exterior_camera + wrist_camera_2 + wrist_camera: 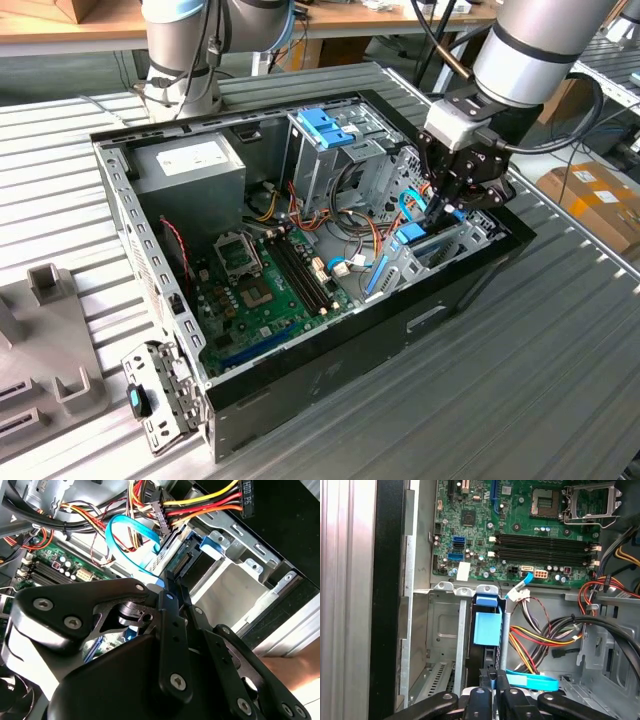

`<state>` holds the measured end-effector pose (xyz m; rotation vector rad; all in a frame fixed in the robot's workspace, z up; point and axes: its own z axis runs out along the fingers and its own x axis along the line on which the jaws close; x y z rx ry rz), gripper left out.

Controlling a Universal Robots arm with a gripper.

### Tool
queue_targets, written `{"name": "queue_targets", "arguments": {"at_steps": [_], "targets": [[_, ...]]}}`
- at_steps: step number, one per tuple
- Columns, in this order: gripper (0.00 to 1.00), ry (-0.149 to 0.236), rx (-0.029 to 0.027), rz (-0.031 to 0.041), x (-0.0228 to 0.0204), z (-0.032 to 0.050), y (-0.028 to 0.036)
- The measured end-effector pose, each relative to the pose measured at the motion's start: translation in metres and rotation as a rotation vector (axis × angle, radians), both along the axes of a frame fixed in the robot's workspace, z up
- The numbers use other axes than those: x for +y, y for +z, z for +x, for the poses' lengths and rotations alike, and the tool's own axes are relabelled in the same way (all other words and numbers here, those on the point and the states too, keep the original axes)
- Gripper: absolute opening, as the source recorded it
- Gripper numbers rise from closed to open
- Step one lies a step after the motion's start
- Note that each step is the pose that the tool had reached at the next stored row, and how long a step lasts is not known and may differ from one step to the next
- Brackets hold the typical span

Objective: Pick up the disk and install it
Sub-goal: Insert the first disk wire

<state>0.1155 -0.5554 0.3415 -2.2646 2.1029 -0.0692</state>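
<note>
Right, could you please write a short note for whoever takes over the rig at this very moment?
Gripper: shut on the disk, low inside the open computer case, at the exterior view's right.
Disk: standing on edge in a slot of the metal drive cage.
Done: disk picked up and brought into the cage.
Left: release. Whether it is fully seated cannot be told.

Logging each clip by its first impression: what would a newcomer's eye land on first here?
The open computer case with its green circuit board draws the eye first, lying on the slatted metal table. At its end toward the exterior view's right, the gripper reaches down into the drive bay, at the disk standing on edge there with its light-blue rail showing. A blue flat cable loops beside bundled coloured wires just next to it.
</note>
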Motion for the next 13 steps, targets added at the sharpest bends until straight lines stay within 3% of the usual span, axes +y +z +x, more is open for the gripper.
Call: {"name": "queue_targets", "arguments": {"at_steps": [5, 7, 9, 13], "targets": [[0.16, 0.0, -0.0001, 0.0007, 0.0, 0.0, -0.0006], [0.24, 0.0, -0.0001, 0.0007, 0.0, 0.0, -0.0007], [0.24, 0.0, 0.0, 0.0005, 0.0, 0.0, -0.0006], [0.24, 0.0, 0.0, 0.0006, 0.0002, 0.0, 0.0075]]}}
